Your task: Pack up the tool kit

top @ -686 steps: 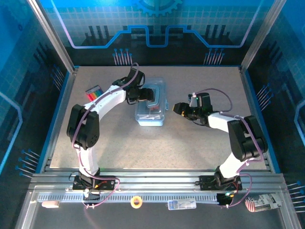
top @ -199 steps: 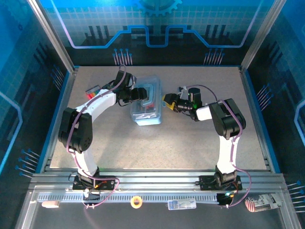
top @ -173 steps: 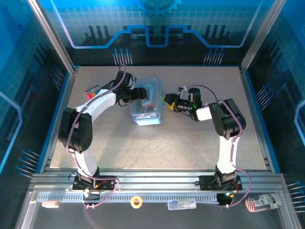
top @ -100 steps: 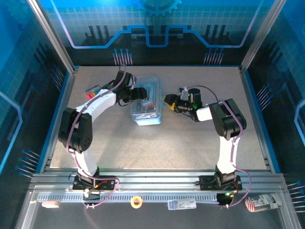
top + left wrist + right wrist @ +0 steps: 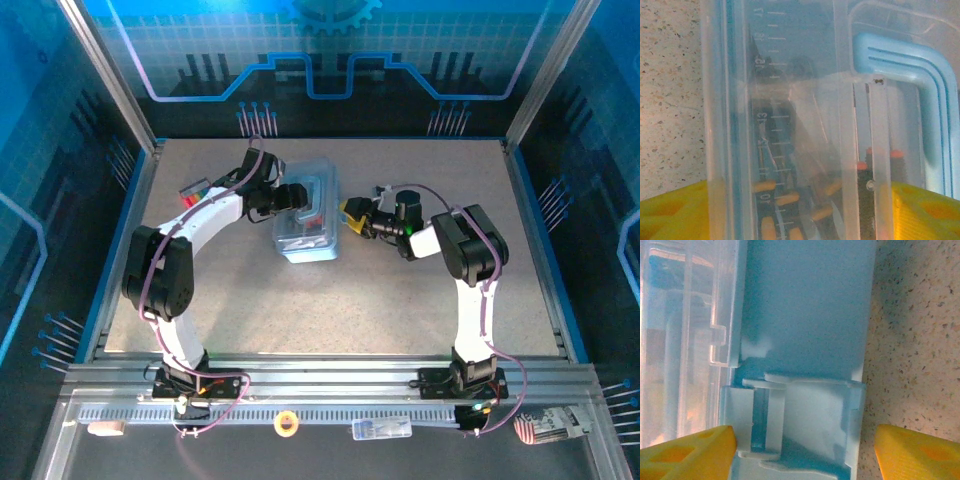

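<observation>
The tool kit is a clear plastic case (image 5: 308,220) with a blue handle (image 5: 910,95), lying mid-table with its lid down. Through the lid I see a ruler scale and orange-tipped tools (image 5: 790,200). My left gripper (image 5: 290,196) is at the case's far left edge. Its yellow fingers (image 5: 670,212) stand wide apart, closed on the lid. My right gripper (image 5: 352,212) is at the case's right side, open. Its yellow fingertips (image 5: 685,450) flank the light blue latch (image 5: 805,430) without touching it.
A pack of coloured sticks (image 5: 196,190) lies at the far left of the table. On the near rail sit a pale eraser-like block (image 5: 105,428), a yellow tape roll (image 5: 287,423), a small clear box (image 5: 381,429) and a striped packet (image 5: 545,425).
Since the earliest frame the right gripper has moved left to the case's latch side, and the case has shifted slightly left. Over the last second the right wrist crept a little further left.
</observation>
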Controlling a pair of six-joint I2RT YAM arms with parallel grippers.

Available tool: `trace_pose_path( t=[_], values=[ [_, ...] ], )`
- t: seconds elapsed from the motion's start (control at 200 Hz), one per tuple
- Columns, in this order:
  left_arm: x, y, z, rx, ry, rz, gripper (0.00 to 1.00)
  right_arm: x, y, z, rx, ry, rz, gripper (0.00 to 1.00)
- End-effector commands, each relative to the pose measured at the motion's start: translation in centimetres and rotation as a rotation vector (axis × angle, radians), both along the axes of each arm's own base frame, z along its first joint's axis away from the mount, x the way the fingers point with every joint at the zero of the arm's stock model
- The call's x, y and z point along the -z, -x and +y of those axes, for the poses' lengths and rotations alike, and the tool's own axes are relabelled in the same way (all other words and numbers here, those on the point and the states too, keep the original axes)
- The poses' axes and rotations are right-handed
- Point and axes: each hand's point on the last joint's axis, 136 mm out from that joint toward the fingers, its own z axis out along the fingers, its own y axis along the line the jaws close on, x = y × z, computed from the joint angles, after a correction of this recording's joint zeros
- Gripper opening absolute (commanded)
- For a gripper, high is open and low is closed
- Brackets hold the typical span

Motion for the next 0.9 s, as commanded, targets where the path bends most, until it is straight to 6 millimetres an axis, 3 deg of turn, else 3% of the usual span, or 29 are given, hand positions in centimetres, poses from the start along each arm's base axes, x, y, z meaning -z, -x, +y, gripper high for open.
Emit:
trace_pose_path(
  t=[0.0, 0.645, 0.896],
  values=[
    [7.2, 4.5, 2.1, -0.022, -0.1, 0.26, 0.67, -1.4, 0.9, 1.1, -0.05, -0.064, -0.043, 0.74],
    [7.0, 4.6, 1.8, -0.014, -0.086, 0.264, 0.67, -5.5, 1.5, -0.3, -0.045, -0.062, -0.117, 0.69],
    [7.2, 4.7, 1.7, -0.013, -0.081, 0.272, 0.66, -5.8, 1.6, -0.3, -0.047, -0.029, -0.122, 0.68]
  ],
)
